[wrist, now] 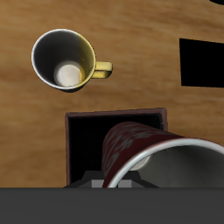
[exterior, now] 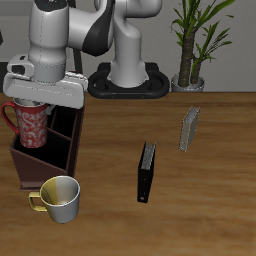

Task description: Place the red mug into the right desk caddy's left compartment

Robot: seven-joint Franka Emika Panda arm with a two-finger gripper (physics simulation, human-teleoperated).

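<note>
- My claw (exterior: 36, 103) is clamped on the red mug (exterior: 32, 125), gripping it at the rim; in the wrist view the mug's white inside and speckled wall (wrist: 131, 149) sit right against my fingers
- The red mug hangs upright off the table, its handle (exterior: 8, 117) pointing out past the caddy's outer wall, its lower part dipping between the walls of the right desk caddy (exterior: 62, 150)
- From the wrist view the mug is above an open compartment (wrist: 87, 144) of the caddy; I cannot tell whether its base touches the caddy's floor
- The caddy stands near the side edge of the table (exterior: 200, 200), a thin divider showing beside the mug
- A yellowish-cream mug (exterior: 58, 197) stands upright just beside the caddy, toward the table's front edge, handle (exterior: 35, 203) turned to the side edge
- A slim black book (exterior: 147, 172) stands on its edge near the table's middle
- A grey book (exterior: 189, 128) stands farther back, well apart from the black one
- A potted plant (exterior: 190, 50) stands at the table's back edge
</note>
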